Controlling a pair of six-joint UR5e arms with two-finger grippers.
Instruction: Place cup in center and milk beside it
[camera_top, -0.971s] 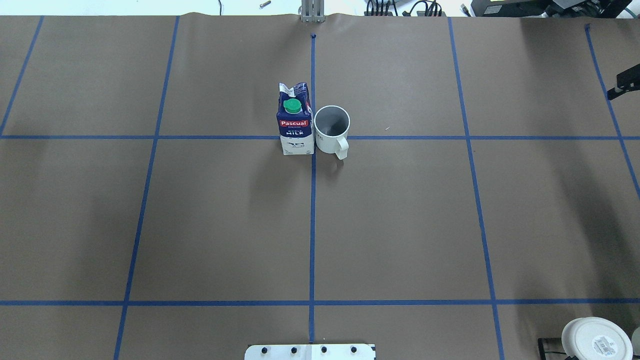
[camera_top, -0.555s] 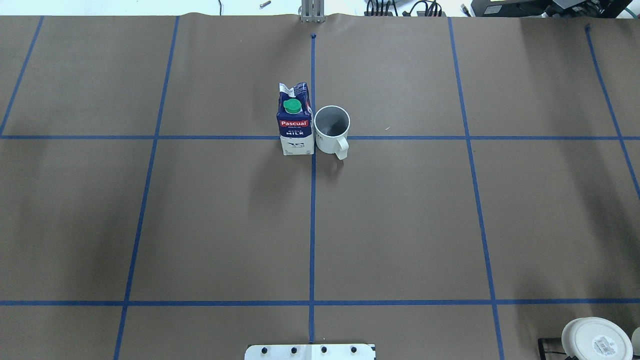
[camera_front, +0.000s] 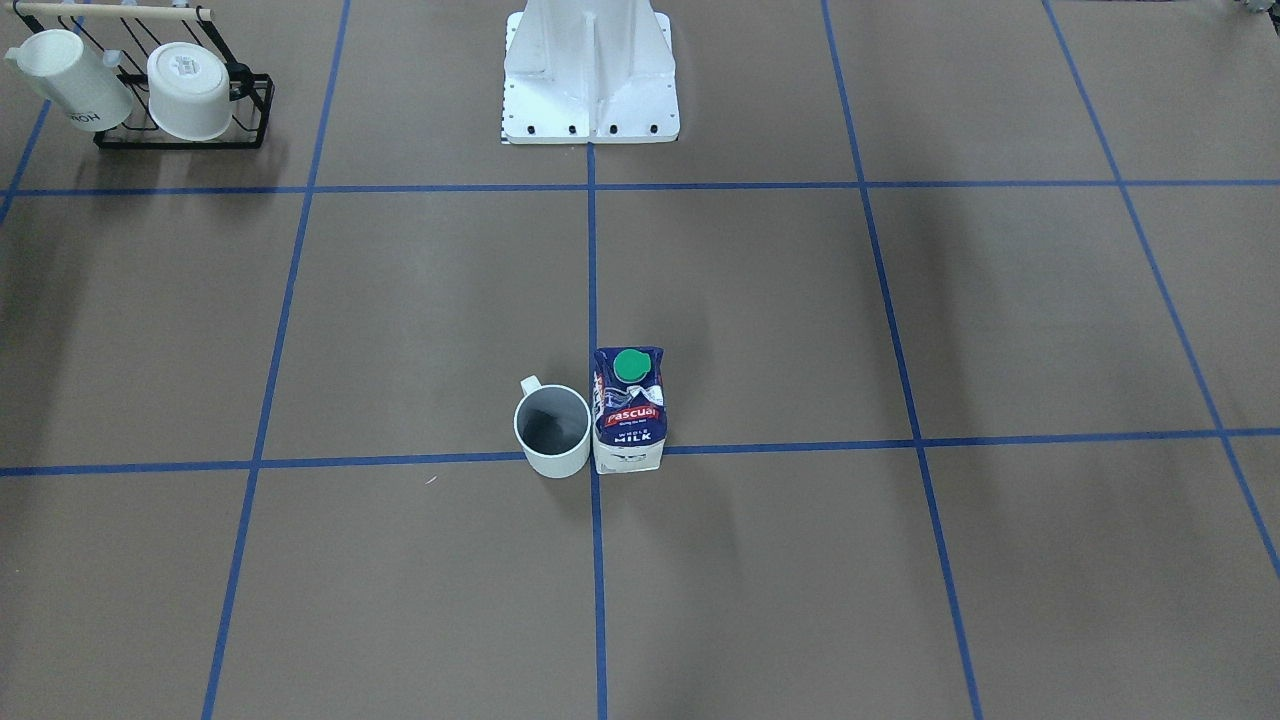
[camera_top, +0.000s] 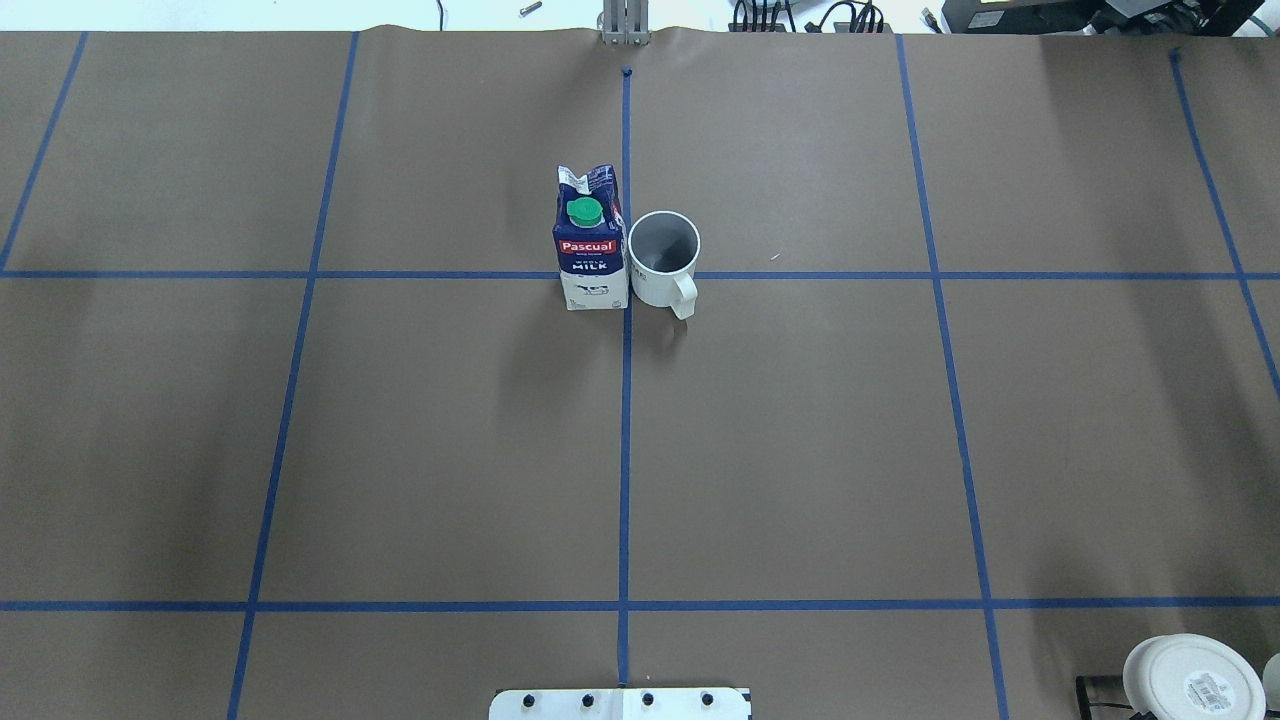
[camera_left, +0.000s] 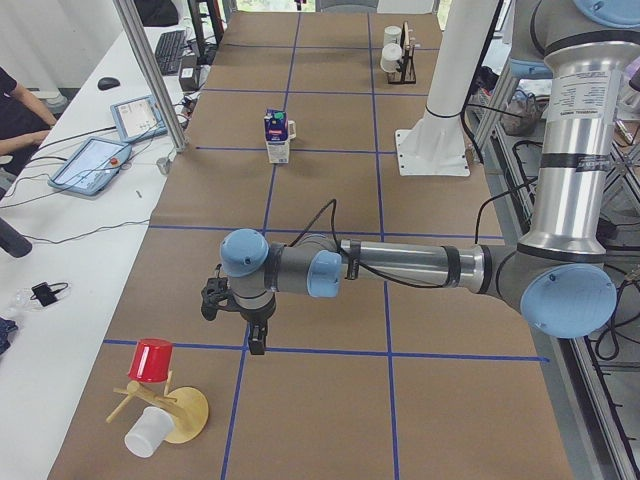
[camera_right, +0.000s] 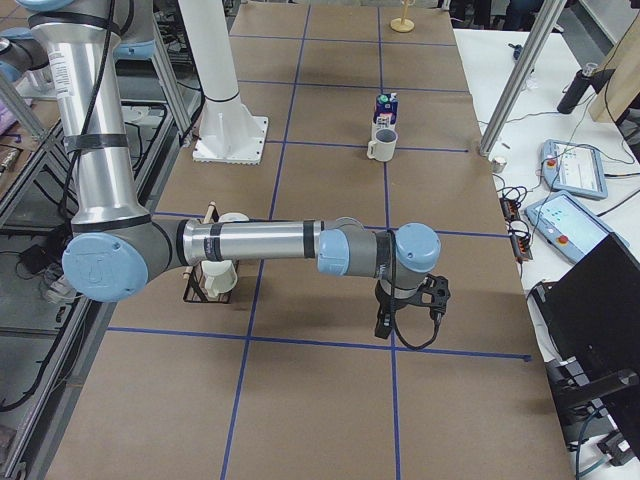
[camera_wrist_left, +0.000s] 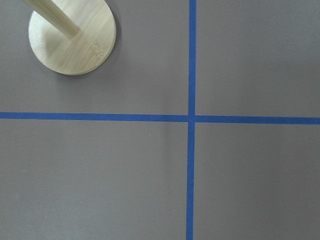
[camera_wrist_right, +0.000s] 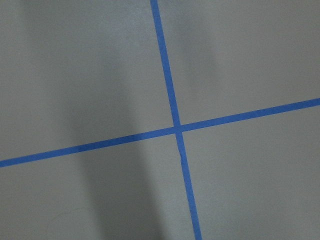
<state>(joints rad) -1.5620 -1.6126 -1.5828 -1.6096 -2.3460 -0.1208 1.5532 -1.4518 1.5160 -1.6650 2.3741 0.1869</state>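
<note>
Cup (camera_top: 663, 258) stands midway between the side edges of the counter (camera_top: 800, 450), milk (camera_top: 590, 245) just beside it. I cannot tell if left end effector (camera_left: 250, 335) or right end effector (camera_right: 385, 320) is apart.

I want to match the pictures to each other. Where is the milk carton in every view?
Front-facing: milk carton below centre, right of the cup.
Overhead: milk carton above centre, left of the cup.
Exterior left: milk carton far, upper middle.
Exterior right: milk carton far, upper right of middle.
Left wrist: absent.
Right wrist: absent.
Shared landmark: the cup beside it.
</note>
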